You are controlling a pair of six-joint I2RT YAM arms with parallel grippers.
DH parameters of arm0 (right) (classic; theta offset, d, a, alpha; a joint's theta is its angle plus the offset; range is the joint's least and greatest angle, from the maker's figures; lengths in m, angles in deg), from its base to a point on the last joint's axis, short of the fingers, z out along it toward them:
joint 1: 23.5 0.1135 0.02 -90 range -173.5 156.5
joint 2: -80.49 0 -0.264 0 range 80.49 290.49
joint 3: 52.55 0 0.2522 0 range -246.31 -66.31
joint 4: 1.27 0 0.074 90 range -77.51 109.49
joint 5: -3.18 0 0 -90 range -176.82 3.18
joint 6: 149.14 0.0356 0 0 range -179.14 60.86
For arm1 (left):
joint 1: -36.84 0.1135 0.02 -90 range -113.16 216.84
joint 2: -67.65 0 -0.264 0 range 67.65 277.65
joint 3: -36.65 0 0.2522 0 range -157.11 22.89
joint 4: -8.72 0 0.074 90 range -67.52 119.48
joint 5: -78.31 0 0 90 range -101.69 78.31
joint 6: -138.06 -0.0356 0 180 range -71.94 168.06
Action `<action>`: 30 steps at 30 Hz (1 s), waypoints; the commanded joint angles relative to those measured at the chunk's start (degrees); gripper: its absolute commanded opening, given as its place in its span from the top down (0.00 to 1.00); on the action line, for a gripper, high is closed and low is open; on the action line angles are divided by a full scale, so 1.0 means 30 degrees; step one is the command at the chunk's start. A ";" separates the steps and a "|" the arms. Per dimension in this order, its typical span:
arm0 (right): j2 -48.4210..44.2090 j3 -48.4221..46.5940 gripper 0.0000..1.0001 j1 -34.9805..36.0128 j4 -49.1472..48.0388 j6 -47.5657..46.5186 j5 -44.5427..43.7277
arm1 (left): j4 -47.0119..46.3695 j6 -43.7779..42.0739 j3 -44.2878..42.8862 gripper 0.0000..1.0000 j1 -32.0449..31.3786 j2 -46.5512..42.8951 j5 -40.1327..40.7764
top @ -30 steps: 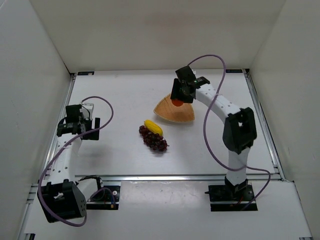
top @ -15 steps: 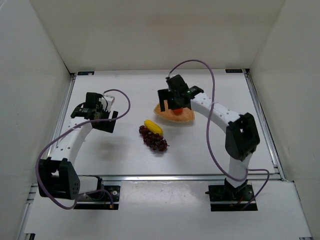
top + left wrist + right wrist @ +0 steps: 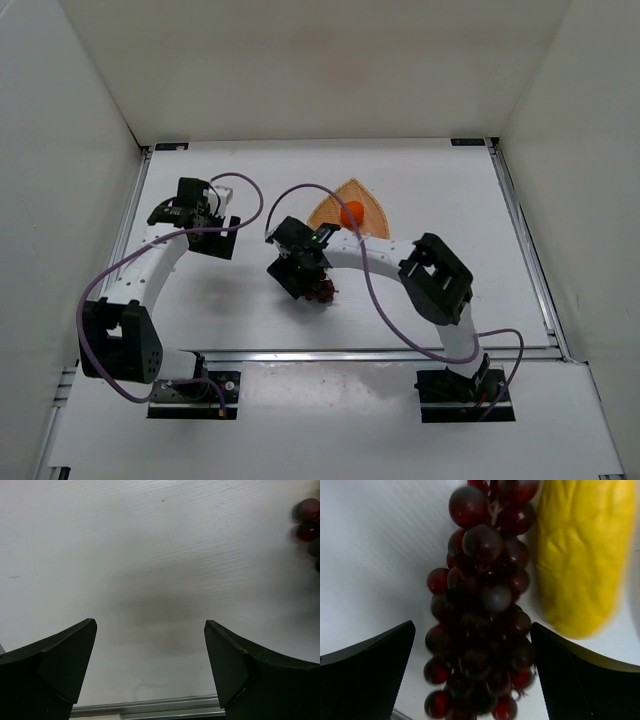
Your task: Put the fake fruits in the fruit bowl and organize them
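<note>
right wrist | right end effector (image 3: 472, 630) wide open, empty | grape bunch (image 3: 480, 605) between jaws, banana (image 3: 585, 555) beside

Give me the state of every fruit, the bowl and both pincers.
fruit bowl: holds only the orange
orange: inside the fruit bowl
grape bunch: on the table, ungripped
banana: on the table beside the grape bunch
left pincer: open, empty
right pincer: open, straddling the grape bunch

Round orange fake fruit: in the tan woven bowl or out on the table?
In. The round orange plastic fruit sits inside the shallow tan woven bowl, well within its rim, as the top camera shows.
</note>
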 commanded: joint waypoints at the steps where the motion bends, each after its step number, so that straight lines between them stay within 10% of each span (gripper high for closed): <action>1: 0.1051 -0.1622 0.00 0.0134 0.1971 0.0111 -0.1366 | -0.0015 0.0186 0.0025 0.00 -0.0016 -0.0722 0.0343; 5: 0.1232 -0.1593 0.14 0.0515 0.2179 0.0291 -0.1367 | -0.0015 0.0186 0.0026 0.00 -0.0016 -0.1074 0.0721; 10: -0.0229 -0.0628 0.76 0.0691 0.1800 0.1431 -0.1367 | -0.0015 0.0186 -0.0148 0.00 -0.0016 -0.1074 0.0723; 13: -0.2044 0.0016 0.87 0.0691 0.1593 0.1668 -0.1367 | -0.0015 0.0186 -0.0149 0.00 -0.0016 -0.0898 0.0723; 22: -0.7232 0.1454 0.90 -0.4018 0.1036 0.6408 -0.1602 | -0.0015 -0.0193 -0.0501 0.00 -0.0951 -0.0547 0.1075; 30: -0.5042 0.0052 0.91 -0.9852 0.0389 0.7879 0.0359 | -0.0015 -0.1978 -0.3073 0.00 -0.5250 0.1297 0.3769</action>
